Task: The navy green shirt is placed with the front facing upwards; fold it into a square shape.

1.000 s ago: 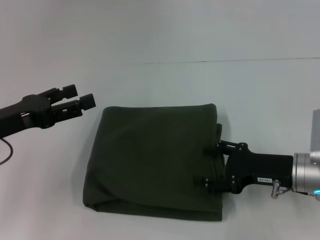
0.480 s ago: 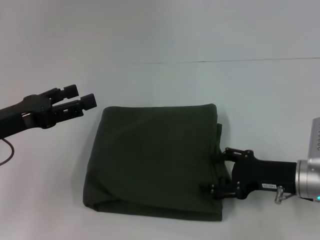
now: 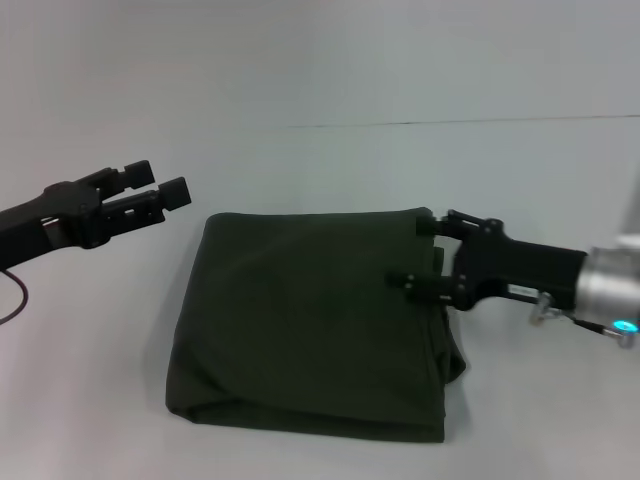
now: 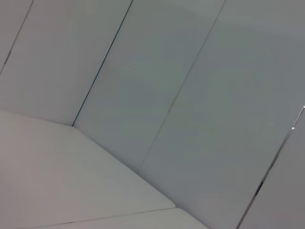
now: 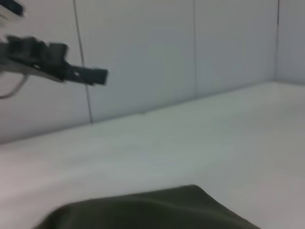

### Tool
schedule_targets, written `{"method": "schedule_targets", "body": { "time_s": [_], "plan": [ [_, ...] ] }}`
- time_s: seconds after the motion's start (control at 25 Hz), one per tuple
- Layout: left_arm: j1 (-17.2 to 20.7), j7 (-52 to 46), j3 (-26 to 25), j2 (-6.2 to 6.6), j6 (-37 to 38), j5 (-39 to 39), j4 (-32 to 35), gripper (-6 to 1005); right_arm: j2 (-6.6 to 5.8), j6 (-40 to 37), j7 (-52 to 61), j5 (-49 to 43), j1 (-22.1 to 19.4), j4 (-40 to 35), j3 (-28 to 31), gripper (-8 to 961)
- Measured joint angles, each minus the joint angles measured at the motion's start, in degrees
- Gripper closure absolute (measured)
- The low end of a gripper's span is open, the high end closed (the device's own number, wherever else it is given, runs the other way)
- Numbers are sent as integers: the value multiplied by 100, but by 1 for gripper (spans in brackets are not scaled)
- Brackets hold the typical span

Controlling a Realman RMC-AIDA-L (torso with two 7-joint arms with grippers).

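The navy green shirt (image 3: 305,320) lies folded into a rough square on the white table; its lettering and collar are hidden. My right gripper (image 3: 412,252) is open, low over the far part of the shirt's right edge, with one fingertip near the far right corner and the other over the cloth. It holds nothing. My left gripper (image 3: 157,181) is open and empty, in the air just left of the shirt's far left corner. The right wrist view shows the shirt's dark edge (image 5: 152,207) and the left gripper (image 5: 90,74) farther off.
The white table (image 3: 330,170) runs out on all sides of the shirt, with a thin seam line (image 3: 450,122) across the back. The left wrist view shows only pale wall panels (image 4: 190,95) and table. The shirt's right edge bulges out near the front (image 3: 455,360).
My right gripper drew back from the front part of the shirt's right edge, then moved to the far part of that edge. The left gripper barely moved.
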Motion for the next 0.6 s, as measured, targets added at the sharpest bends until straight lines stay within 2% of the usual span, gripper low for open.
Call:
{"method": "schedule_targets", "body": {
  "time_s": [0.24, 0.44, 0.6],
  "plan": [
    [-7, 11, 6, 0, -4, -39, -6, 50, 15, 1257, 103, -8, 508, 671, -383, 46],
    [25, 268, -50, 1, -31, -82, -133, 50, -6, 1655, 319, 8, 478, 756, -459, 46],
    [41, 606, -44, 3, -36, -159, -272, 50, -19, 1652, 434, 31, 442, 702, -431, 45]
  ]
}}
